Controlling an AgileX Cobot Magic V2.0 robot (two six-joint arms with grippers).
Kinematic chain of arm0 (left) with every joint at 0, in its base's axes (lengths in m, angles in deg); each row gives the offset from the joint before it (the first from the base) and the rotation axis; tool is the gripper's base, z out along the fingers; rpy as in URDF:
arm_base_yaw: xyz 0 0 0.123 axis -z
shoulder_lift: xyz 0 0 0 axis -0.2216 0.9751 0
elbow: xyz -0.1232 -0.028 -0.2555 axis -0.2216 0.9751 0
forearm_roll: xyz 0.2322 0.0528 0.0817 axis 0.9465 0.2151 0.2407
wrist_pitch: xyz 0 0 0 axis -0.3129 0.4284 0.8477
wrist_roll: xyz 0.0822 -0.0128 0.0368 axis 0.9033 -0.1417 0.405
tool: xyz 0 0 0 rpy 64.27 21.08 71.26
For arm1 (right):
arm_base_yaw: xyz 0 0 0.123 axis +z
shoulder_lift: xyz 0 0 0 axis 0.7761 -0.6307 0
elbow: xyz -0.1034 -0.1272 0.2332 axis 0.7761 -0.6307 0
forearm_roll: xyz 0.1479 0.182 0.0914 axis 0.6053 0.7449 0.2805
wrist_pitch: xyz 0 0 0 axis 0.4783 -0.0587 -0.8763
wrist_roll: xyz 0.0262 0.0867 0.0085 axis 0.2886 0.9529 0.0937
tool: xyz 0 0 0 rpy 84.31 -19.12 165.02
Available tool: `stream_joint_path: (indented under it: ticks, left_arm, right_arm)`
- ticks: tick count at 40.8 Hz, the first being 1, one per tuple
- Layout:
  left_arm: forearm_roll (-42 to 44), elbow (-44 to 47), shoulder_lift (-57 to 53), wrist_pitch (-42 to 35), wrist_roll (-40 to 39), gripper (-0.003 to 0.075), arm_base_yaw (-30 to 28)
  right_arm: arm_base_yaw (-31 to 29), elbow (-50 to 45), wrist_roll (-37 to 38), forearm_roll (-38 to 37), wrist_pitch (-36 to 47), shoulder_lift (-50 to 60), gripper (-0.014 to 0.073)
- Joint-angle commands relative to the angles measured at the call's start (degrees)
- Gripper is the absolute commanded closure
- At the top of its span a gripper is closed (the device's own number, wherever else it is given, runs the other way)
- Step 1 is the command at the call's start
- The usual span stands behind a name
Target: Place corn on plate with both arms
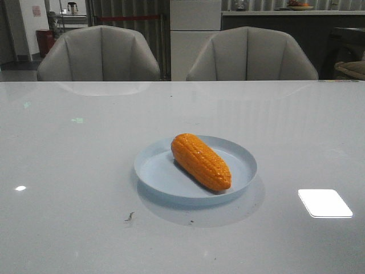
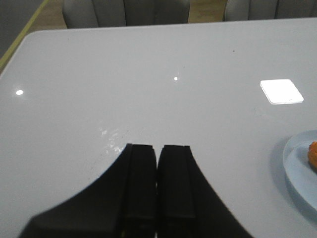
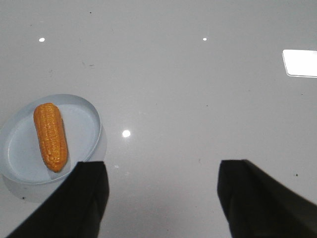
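Front view, taken facing the plate (image 1: pixel 149 171). Left of plate: left end effector (image 2: pixel 157 183), fingers pressed together, holding nothing, over bare tabletop (image 1: pixel 68 171). On plate: corn (image 1: pixel 201 161), lying diagonally inside the rim. Right of plate: right end effector (image 3: pixel 161 196), spread wide, empty. Risk: probably slight; the glossy cob could roll if the plate is bumped.

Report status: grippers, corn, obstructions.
Left gripper shut, empty; right gripper open, empty. Corn lying inside the plate. Nothing in the way.
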Motion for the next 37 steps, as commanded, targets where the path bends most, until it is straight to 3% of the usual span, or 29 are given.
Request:
stream_joint_path:
  ticks: [1,11,27,29,37]
  left_arm:
    - [0.2,0.2,-5.2,-3.2,-0.6,0.0627,-0.1]
    - [1.3,13.3,-20.0,-4.6,-0.6,0.0627,-0.1]
    - [1.3,38.0,-37.3,-26.7,-0.6,0.0627,-0.1]
    - [1.3,37.1,-37.2,-22.8,-0.6,0.0627,-0.1]
    - [1.3,37.7,-37.0,-22.1,-0.6,0.0627,-0.1]
  right_arm:
    - [-0.4,1.5,-0.2,0.8,4.0,-0.1,0.0022]
    - [-0.4,1.5,-0.2,0.8,4.0,-0.1,0.0022]
    - [-0.4,1.5,-0.2,0.8,4.0,-0.1,0.0022]
    - [-0.4,1.5,-0.2,0.8,4.0,-0.1,0.0022]
    - [-0.4,1.5,-0.2,0.8,4.0,-0.1,0.0022]
